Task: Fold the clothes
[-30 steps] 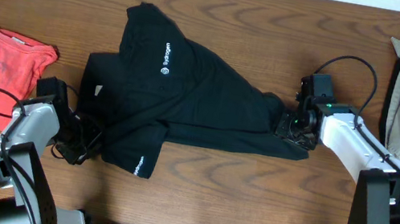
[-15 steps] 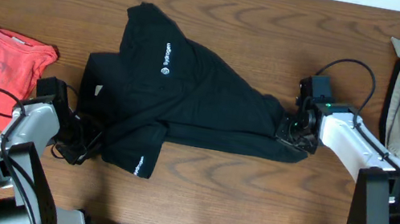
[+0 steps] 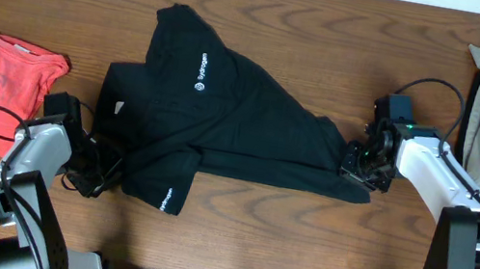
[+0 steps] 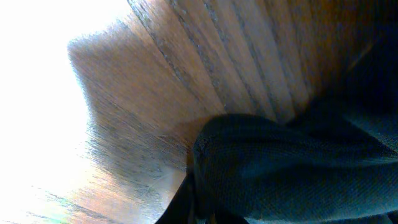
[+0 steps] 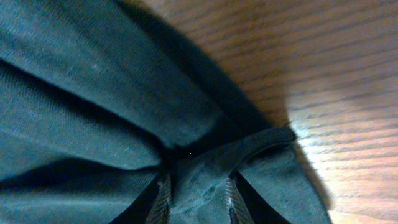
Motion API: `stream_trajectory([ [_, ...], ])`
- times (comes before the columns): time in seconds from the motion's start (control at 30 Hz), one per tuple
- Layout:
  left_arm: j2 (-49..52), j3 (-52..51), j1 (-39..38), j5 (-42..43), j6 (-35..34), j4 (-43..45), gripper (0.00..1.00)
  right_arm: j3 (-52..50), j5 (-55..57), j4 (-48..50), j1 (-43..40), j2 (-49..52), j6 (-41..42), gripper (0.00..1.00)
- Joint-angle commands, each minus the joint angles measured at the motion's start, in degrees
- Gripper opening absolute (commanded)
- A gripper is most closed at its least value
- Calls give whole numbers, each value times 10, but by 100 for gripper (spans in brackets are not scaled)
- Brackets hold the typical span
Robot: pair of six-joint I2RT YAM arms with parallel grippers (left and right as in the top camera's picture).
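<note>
The black shirt [image 3: 224,112] lies spread on the surface [image 3: 251,244] between both grippers. The right gripper [image 5: 198,183] is narrow and is part open around a gathered fold of the shirt's corner. The left gripper [image 3: 98,167] is closed tight on the opposite edge.

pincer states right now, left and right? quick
Left pincer: closed, pinching the edge of the large black short-sleeved collared shirt.
Right pincer: part open, closing around a bunched corner of the same shirt.
</note>
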Motion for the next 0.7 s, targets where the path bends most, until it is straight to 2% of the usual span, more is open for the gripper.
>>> stream_trajectory([
  [0.0,-3,-4,2,-9,6,0,6,-1,-20,-2,0,-11,-9,32],
  [0.13,-3,-4,2,-9,6,0,6,-1,-7,5,2,-11,-9,35],
  [0.67,-3,-4,2,-9,6,0,7,-2,16,15,14,-8,-8,31],
])
